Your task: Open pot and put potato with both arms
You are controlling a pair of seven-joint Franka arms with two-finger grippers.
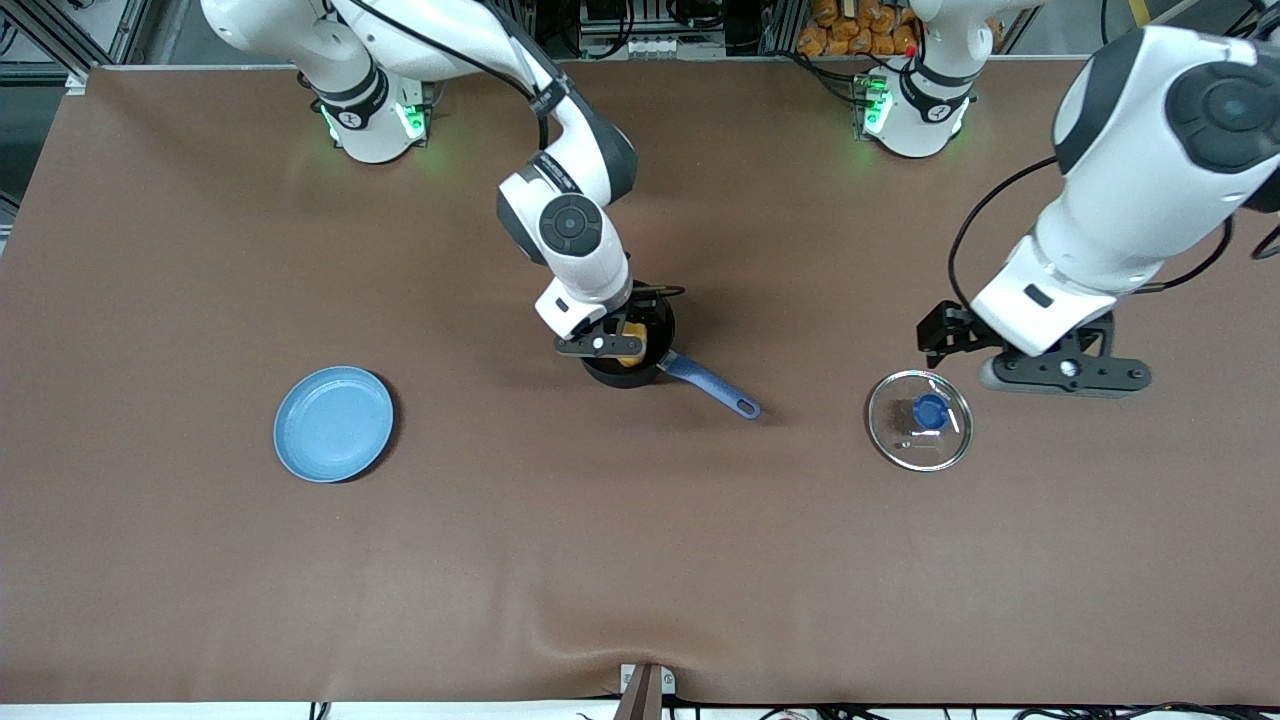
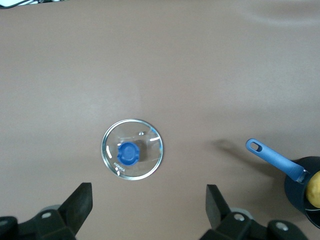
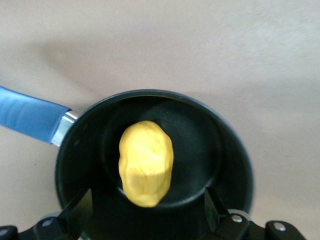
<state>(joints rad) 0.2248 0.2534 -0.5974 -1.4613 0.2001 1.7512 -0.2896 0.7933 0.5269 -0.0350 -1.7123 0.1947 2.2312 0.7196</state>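
Note:
The black pot [image 1: 622, 378] stands lidless mid-table, its blue handle [image 1: 712, 388] pointing toward the front camera and the left arm's end. The yellow potato [image 1: 632, 347] lies inside it, seen clearly in the right wrist view [image 3: 146, 162] on the pot's floor [image 3: 230, 160]. My right gripper [image 3: 147, 204] is open just above the pot's mouth, a finger on each side of the potato, not touching it. The glass lid [image 1: 920, 420] with its blue knob lies flat on the table toward the left arm's end. My left gripper [image 2: 149, 210] is open and empty, hovering over the table beside the lid [image 2: 132, 149].
A flat light-blue plate [image 1: 333, 422] lies on the brown table toward the right arm's end. The left wrist view also catches the pot's handle [image 2: 274, 158] and the potato [image 2: 314, 189] at its edge.

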